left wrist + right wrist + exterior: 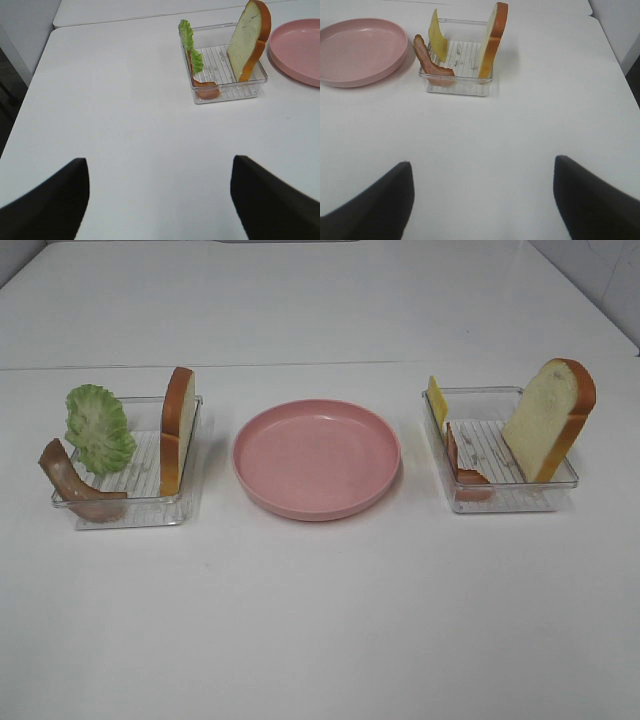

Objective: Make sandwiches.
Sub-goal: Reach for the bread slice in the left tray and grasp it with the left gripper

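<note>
**Sandwich parts still in their trays, plate bare, both grippers open and empty**

A wide white table [320, 620] fills the high view. At its middle sits a round pink plate [316, 455] with nothing on it. A clear plastic rectangular tray [120, 512] stands near the plate on the left, and a second clear tray [510, 498] stands near it on the right.

No sandwich is stacked yet, and every part is propped on edge inside a tray. In the left tray, a white bread slice with orange-brown crust [177, 430] leans against the wall nearest the plate. A frilly green lettuce leaf [98, 428] and a curved brown bacon strip [75, 485] lean at the far side. In the right tray, a second bread slice [548, 420] tilts at the outer end. A reddish meat slice [465, 465] and a small yellow cheese slice [437, 400] stand at the plate end.

The left gripper [159, 165] and the right gripper [482, 167] hang well back from their trays, jaws spread wide and holding nothing.

The pieces look likely to tip if nudged. A finger catching a tray wall could drag the light tray or knock neighbouring pieces over. Thin slices may also slip from a shallow pinch.

The near half of the table is open for approach. The table's side edges show in the wrist views, well apart from the trays.
</note>
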Available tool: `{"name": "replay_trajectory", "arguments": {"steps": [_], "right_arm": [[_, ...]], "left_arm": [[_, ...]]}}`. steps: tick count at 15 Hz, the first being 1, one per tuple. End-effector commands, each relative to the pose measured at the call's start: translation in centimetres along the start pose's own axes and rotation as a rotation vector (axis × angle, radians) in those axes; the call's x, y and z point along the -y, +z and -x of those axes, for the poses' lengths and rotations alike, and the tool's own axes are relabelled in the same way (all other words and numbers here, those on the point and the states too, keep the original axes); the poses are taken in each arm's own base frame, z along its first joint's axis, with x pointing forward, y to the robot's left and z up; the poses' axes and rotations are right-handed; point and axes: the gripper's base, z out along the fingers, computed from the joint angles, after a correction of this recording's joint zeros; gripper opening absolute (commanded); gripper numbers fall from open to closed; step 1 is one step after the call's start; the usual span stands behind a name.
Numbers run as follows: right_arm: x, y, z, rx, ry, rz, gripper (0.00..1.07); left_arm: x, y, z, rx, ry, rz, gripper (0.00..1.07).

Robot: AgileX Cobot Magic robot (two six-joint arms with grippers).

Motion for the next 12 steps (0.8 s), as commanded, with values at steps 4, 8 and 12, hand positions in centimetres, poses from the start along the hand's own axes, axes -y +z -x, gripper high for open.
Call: {"name": "replay_trajectory", "arguments": {"steps": [4,8,12], "right_arm": [[-0.03,-0.11,-0.08,0.018,-0.006,-0.001,0.74],[-0.03,-0.11,-0.08,0.018,-0.006,-0.001,0.74],[-0.03,-0.11,-0.08,0.018,-0.006,-0.001,0.74]], "left_arm": [[0.04,-0.25,-0.13,0.028,0.0,0.0,0.74],[0.04,-0.25,-0.13,0.028,0.0,0.0,0.74],[0.04,-0.25,-0.13,0.028,0.0,0.0,0.74]]}}
